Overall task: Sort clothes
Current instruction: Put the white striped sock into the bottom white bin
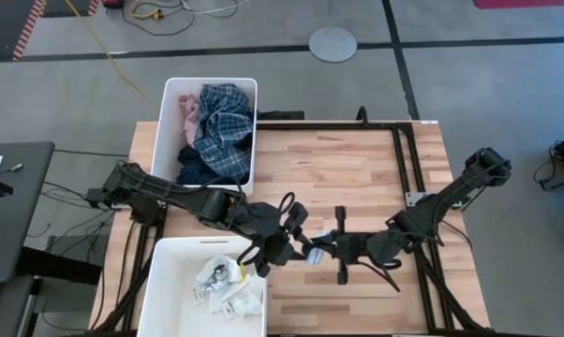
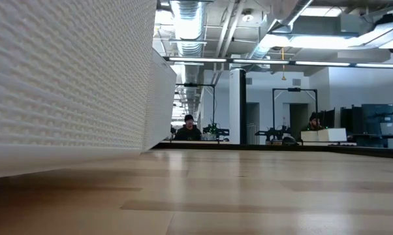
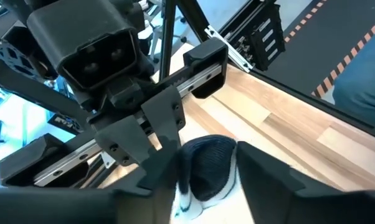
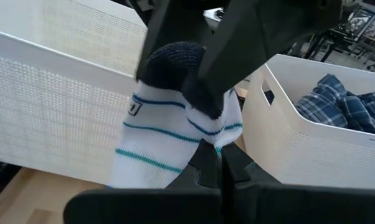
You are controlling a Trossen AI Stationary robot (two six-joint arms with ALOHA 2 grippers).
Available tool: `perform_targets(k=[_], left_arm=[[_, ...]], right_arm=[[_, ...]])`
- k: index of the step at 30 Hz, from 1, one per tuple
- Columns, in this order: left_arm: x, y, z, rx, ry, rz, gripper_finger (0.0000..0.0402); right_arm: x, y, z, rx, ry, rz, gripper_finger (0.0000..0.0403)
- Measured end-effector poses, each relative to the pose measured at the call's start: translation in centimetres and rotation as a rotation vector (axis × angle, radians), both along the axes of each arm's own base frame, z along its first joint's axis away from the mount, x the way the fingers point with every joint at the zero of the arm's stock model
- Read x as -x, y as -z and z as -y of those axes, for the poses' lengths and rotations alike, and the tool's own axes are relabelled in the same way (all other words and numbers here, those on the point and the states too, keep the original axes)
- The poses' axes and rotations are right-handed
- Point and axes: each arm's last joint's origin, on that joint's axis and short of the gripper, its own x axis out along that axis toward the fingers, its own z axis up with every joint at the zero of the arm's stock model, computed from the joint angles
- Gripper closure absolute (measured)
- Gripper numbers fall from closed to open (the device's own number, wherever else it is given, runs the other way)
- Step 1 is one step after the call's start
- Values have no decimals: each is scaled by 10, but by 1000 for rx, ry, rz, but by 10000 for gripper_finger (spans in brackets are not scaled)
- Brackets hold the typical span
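- Spreading across most of the high view, the wooden table (image 1: 357, 178) has a broad bare stretch of planks through its middle and far-right part; a black frame runs along its far and right edges.
- Both arms meet near the table's near edge, close together, with little room between them.
- Far bin (image 1: 246, 112): a white plastic tub at the table's far-left corner, reaching past the far edge. It holds the blue plaid shirt (image 1: 221, 126), a pink shirt (image 1: 185, 114) against its left wall, and a dark dotted piece (image 1: 196, 170) at its near end.
- Near bin (image 1: 165, 290): a second white tub at the near-left corner, holding white socks (image 1: 228, 288). Its right wall lies just beside the left gripper.
- Left gripper (image 1: 291, 245): stretched out past the near bin's right wall, its fingers (image 3: 262, 171) part-way closed around the dark toe of a striped sock (image 4: 175, 134); whether they press on it yet I cannot tell.
- Right gripper (image 1: 327, 247): reaching in from the right, fingers clamped tight on the sock's lower part.
- The sock, white with teal stripes and a dark toe, hangs in the air between the two grippers, above the planks just right of the near bin.
- Far off in the low view, a person (image 2: 188, 128) sits at a bench in the room behind.
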Motion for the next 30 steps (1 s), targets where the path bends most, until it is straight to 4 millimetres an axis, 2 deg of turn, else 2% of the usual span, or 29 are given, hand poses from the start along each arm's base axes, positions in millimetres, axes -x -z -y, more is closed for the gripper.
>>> perform_targets(k=[4, 15, 24, 30], left_arm=[[-4, 5, -1, -11, -3, -13, 293], [-16, 24, 0, -66, -9, -57, 389], [-15, 26, 3, -126, -45, -57, 397], [-1, 17, 4, -222, -123, -60, 398]], right_arm=[[-1, 0, 1, -2, 5, 2, 403], [-1, 0, 1, 4, 3, 6, 400], [0, 2, 2, 1, 8, -19, 380], [1, 4, 2, 9, 15, -38, 355]])
